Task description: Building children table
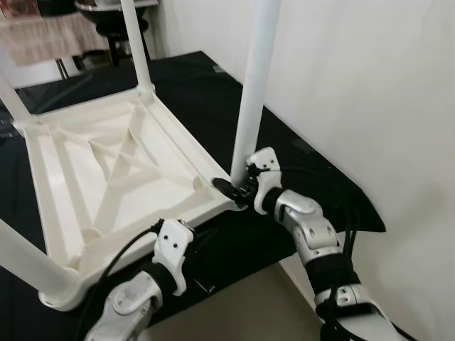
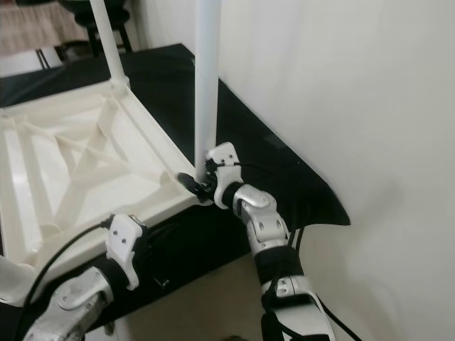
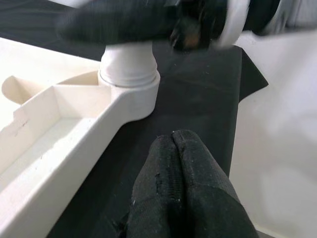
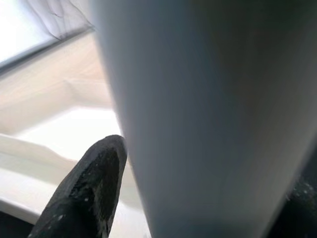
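Observation:
A white plastic children's table (image 1: 114,170) lies upside down on a black cloth (image 1: 206,92), its legs pointing up. My right gripper (image 1: 238,186) is shut on the base of the near right leg (image 1: 256,85), just above its corner socket (image 3: 130,74). In the right wrist view that leg (image 4: 198,119) runs close beside one black finger (image 4: 89,183). My left arm's wrist (image 1: 173,250) sits below the table's near edge. My left gripper (image 3: 173,136) is shut with nothing in it, over the black cloth a short way from the same corner.
Three more legs stand up: at the far corner (image 1: 136,42), at the left (image 1: 11,92) and at the near left (image 1: 28,263). A white wall (image 1: 370,106) runs close along the right. The cloth's edge drops to the floor (image 1: 249,305) in front. Furniture (image 1: 106,21) stands behind.

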You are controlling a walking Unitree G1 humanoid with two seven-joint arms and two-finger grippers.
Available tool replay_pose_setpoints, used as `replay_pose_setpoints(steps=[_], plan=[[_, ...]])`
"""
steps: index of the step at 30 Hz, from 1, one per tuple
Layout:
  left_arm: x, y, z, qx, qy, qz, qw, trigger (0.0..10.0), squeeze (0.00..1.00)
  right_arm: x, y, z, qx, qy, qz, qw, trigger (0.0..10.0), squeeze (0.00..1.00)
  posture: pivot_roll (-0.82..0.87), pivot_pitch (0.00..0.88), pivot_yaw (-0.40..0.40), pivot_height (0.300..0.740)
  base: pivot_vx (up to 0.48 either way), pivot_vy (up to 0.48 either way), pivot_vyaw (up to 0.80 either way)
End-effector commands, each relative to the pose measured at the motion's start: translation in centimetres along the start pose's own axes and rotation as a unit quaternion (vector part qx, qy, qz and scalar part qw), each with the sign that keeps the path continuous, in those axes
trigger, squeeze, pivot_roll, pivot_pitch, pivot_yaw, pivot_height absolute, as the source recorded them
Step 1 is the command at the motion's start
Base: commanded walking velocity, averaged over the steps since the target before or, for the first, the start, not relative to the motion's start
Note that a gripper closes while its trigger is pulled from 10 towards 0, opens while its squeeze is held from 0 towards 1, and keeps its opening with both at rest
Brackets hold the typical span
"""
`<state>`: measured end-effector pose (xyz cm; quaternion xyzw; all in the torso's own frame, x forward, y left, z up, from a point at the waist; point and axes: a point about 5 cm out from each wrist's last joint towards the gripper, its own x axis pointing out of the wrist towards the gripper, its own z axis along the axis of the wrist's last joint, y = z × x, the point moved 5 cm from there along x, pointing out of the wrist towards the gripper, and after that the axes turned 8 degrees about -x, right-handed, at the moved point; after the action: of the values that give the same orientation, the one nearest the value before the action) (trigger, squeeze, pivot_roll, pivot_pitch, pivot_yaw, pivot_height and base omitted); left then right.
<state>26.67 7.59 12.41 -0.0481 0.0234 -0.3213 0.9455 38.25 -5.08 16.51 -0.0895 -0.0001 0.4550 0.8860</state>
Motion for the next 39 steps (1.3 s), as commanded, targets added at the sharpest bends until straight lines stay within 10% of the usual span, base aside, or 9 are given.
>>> replay_pose_setpoints(steps=[1, 5, 6, 7, 24, 35, 36, 38, 39], plan=[[0.0, 0.0, -0.5, 0.003, 0.008, -0.003, 1.0, 10.0, 0.0, 0.5, 1.2, 0.8, -0.013, -0.014, 0.059, 0.998, 10.0, 0.0, 0.04, 0.071, -0.056, 0.74, 0.0, 0.0, 0.0], [0.2, 0.0, -0.6, 0.005, 0.008, -0.001, 1.0, 10.0, 0.0, 0.4, 0.1, 0.8, -0.039, 0.014, 0.099, 0.994, 10.0, 0.0, 0.05, 0.068, -0.062, 0.74, 0.0, 0.0, 0.0], [0.2, 0.0, -0.6, 0.005, 0.007, 0.0, 1.0, 10.0, 0.0, 0.5, -0.4, 0.6, -0.041, 0.027, 0.102, 0.994, 8.3, 0.0, 0.05, 0.063, -0.066, 0.74, 0.0, 0.0, 0.0], [0.3, 0.0, -0.6, 0.006, 0.007, 0.001, 1.0, 10.0, 0.0, 0.5, -0.9, 0.4, -0.04, 0.036, 0.1, 0.994, 0.0, 0.0, 0.05, 0.063, -0.066, 0.74, 0.0, 0.0, 0.0], [-0.3, -0.1, -0.2, 0.004, 0.0, 0.004, 1.0, 10.0, 0.0, -3.9, 0.2, -6.0, 0.07, 0.1, -0.257, 0.959, 0.0, 0.0, 0.0, 0.13, -0.063, 0.74, 0.0, 0.0, 0.0], [-0.3, 0.0, -0.3, -0.003, 0.004, -0.001, 1.0, 10.0, 0.0, -1.6, 0.3, -4.1, 0.04, 0.067, -0.248, 0.966, 0.0, 0.0, 0.02, 0.119, -0.048, 0.74, 0.0, 0.0, 0.0], [-0.3, 0.1, -0.3, 0.0, 0.003, 0.004, 1.0, 10.0, 0.0, -1.1, 0.4, -3.4, 0.033, 0.057, -0.222, 0.973, 10.0, 0.05, 0.02, 0.114, -0.05, 0.74, 0.0, 0.0, 0.0], [-0.3, 0.2, -0.3, 0.002, 0.002, 0.008, 1.0, 10.0, 0.0, -0.8, 0.6, -2.9, 0.027, 0.05, -0.202, 0.978, 10.0, 0.05, 0.02, 0.114, -0.05, 0.74, 0.0, 0.0, 0.0], [-0.3, 0.2, -0.3, 0.003, 0.002, 0.009, 1.0, 10.0, 0.0, -0.8, 0.5, -2.4, 0.026, 0.046, -0.192, 0.98, 10.0, 1.0, 0.02, 0.114, -0.05, 0.74, 0.0, 0.0, 0.0]])
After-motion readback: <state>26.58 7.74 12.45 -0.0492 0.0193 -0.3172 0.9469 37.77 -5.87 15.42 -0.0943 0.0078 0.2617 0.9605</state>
